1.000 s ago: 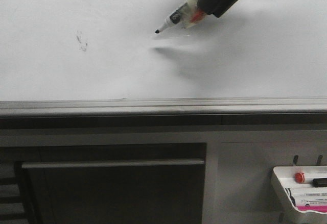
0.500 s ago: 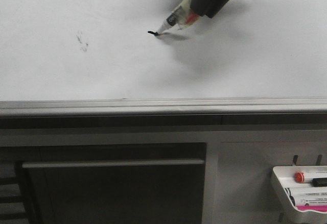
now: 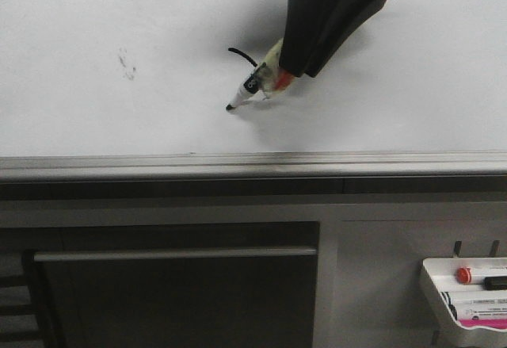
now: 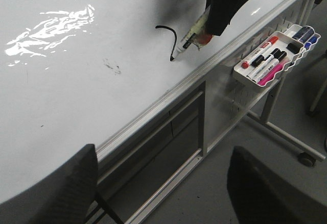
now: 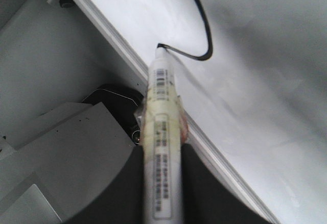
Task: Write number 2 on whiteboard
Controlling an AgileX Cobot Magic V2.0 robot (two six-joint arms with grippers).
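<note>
On the whiteboard (image 3: 119,15), front view: the right arm's fingers (image 3: 297,66) come in from above, clamped on a marker (image 3: 255,85) angled down and leftward so the tip meets the glossy surface. The number 2 (image 3: 242,53) is only part drawn; a short curved black stroke shows above the barrel, the rest hidden behind it. A faint smudge (image 3: 127,63) lies well apart to the left. A marker tray (image 3: 432,281) hangs below the board's rail, at lower right, keeping spares off the writing area

Left wrist view: the stroke curves over and runs down to the tip, so the top arc and part of the diagonal look done; base stroke not yet there. Left fingers in view, spread apart

Right wrist view: the barrel sits squeezed between the dark fingers, closed tight on it; a tape-like wrap around it probably stiffens the grip. The tip touches the end of the hooked line, near the rail
</note>
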